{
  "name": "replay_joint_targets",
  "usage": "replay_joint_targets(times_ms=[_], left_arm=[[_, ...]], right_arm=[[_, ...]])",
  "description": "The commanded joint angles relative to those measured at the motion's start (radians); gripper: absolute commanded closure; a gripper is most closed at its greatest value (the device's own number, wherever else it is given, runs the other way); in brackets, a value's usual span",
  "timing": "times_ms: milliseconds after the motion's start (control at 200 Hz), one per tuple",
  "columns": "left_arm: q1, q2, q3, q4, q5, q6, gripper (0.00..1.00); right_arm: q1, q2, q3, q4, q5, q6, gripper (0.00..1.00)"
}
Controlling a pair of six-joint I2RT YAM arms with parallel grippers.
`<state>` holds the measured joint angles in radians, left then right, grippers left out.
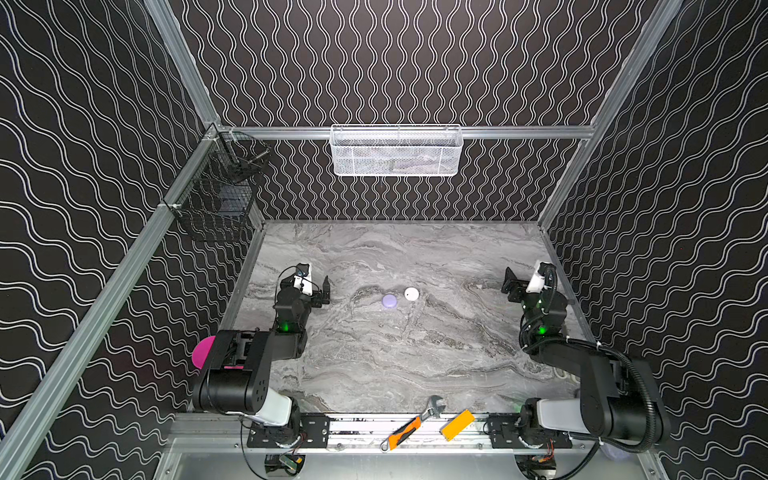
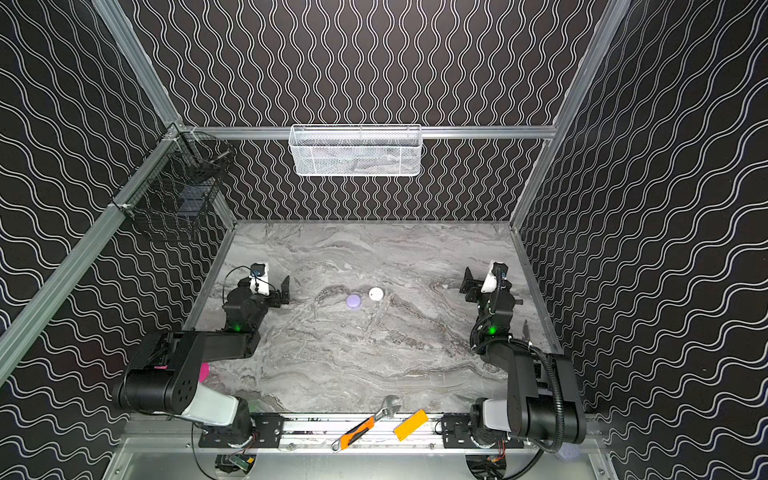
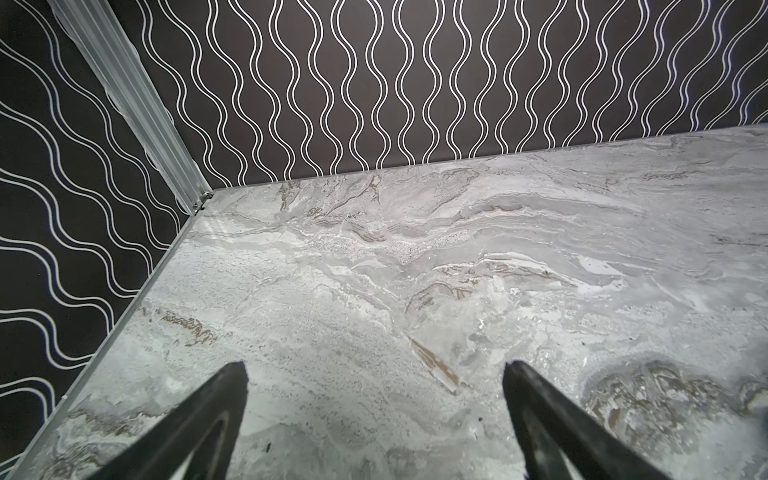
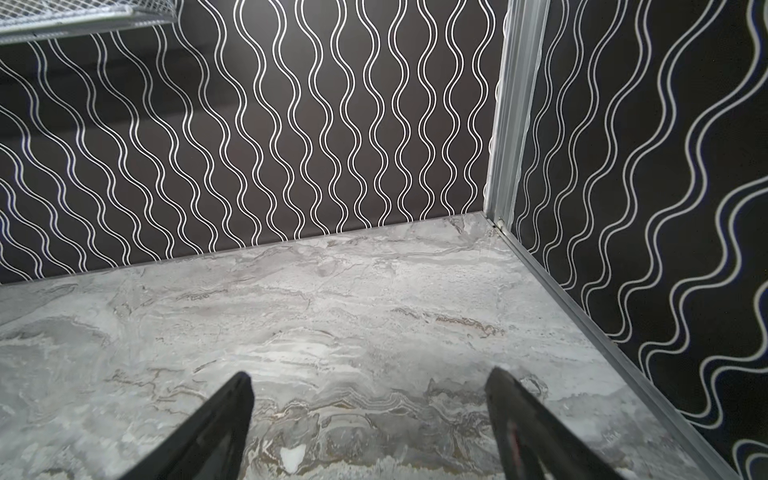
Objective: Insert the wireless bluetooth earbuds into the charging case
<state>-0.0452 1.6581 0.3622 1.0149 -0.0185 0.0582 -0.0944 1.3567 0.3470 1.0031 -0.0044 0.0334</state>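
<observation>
Writing: nothing legible in any view. The white case (image 1: 411, 294) carries a small dark mark on its top, too small to read.

Arms:
- Left arm folded low at the left edge of the tabletop (image 1: 395, 353), wrist raised, green light lit on a joint. Left pincer (image 1: 324, 293) points toward the back wall. In the left wrist view the left pincer (image 3: 374, 370) is spread wide, with only bare marble between its fingers (image 3: 232, 386). It holds nothing.
- Right arm folded likewise at the right edge, green light lit. Right pincer (image 1: 510, 286) is turned toward the back and inward. In the right wrist view the right pincer (image 4: 370, 378) is also spread wide over bare marble near the back right corner, holding nothing.
- Both pincers are well apart from the cases.

Task things:
- Lavender case (image 1: 389, 301) and the white case lie side by side near the middle of the tabletop, lavender to the left and slightly nearer the front. Both top views show this (lavender (image 2: 353, 301), white (image 2: 376, 294)).
- Both read as flat round discs; I cannot tell whether the lids are shut.
- The wireless bluetooth earbuds cannot be made out at this size.

Containers:
- White mesh basket (image 1: 396, 151) hangs on the back rail; its contents are indistinct through the mesh.
- Black wire basket (image 1: 216, 199) hangs on the left rail, with a dark shape inside that I cannot identify.

On the front rail:
- Orange-handled adjustable wrench (image 1: 411, 428).
- Yellow block (image 1: 457, 424) just to its right.

At the left side:
- Magenta object (image 1: 203, 351), partly hidden behind the left arm.
</observation>
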Motion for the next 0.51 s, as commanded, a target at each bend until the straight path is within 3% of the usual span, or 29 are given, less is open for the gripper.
replay_joint_targets(times_ms=[0,500], left_arm=[[0.002,0.002,0.009,0.012,0.005,0.012,0.01],[0.002,0.004,0.01,0.011,0.005,0.013,0.01]], right_arm=[[-0.001,-0.006,0.005,0.005,-0.002,-0.004,0.11],[0.03,-0.058,-0.059,0.042,0.051,-0.032,0.11]])
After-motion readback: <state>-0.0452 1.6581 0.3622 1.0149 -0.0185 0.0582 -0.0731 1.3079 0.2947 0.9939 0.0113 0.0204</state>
